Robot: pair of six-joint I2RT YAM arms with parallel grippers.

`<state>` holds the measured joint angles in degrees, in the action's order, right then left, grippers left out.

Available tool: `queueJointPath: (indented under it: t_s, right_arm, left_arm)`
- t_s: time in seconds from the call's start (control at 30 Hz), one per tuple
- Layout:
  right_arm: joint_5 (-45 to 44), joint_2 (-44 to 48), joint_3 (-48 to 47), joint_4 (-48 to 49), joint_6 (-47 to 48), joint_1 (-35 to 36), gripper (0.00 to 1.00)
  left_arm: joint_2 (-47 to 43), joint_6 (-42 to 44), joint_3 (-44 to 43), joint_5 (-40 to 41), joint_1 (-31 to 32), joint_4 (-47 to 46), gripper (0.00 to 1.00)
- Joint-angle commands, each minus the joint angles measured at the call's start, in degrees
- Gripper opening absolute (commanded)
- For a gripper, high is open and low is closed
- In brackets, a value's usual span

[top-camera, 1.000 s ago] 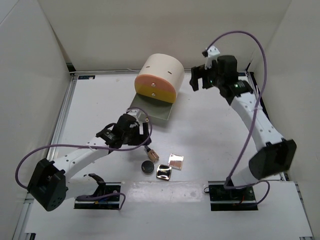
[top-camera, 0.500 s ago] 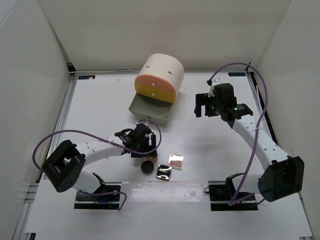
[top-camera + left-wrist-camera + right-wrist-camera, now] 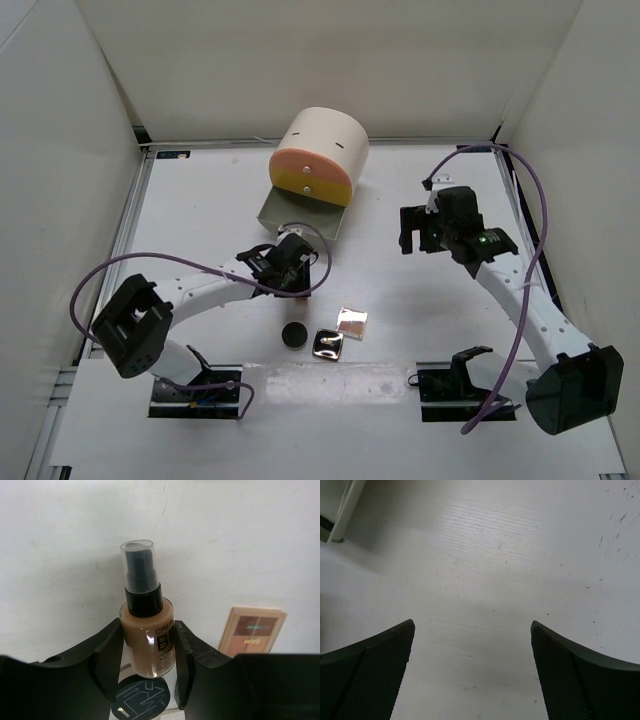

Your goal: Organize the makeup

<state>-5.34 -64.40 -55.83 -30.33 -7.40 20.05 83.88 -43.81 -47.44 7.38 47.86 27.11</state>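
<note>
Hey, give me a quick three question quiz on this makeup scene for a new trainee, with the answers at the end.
1. True or false: the right fingers grip a slim pencil.
2. What is between the left fingers? A) foundation bottle B) lipstick C) brush
3. Fill in: the drawer under the cream cylinder is ____ (open or shut).
Key: 1 false, they are open and hold nothing; 2 A; 3 open.
</note>
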Motion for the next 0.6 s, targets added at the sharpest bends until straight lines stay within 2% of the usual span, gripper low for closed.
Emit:
queueJointPath:
  t_s: [0.0,0.1,0.27,0.47,0.57]
  right_arm:
    - [6.5,3.2,1.5,0.2,5.3,0.7,0.98]
    - [13.1,4.8,3.3,-0.3,10.8,1.4,0.98]
    - [19.9,4.6,5.6,0.1,15.7,5.1,0.98]
    - [19.1,0.9,5.8,-3.3,19.3,9.1,0.97]
    - [17.5,-0.6,6.8,-3.4,18.8,12.6,0.97]
  left_arm:
    - [-5.5,5.7,-6.3,8.6,0.3,2.4,0.09]
    - [-7.6,8.3,-11.1,16.0,-0.9,2.2,0.10]
    - [-3.4,7.4,-17.1,17.3,-8.8,-7.4,0.14]
    - [8.2,4.8,-25.3,13.5,-13.9,-9.7,0.13]
    - [12.1,3.7,-27.1,10.4,-15.4,-11.3,0.17]
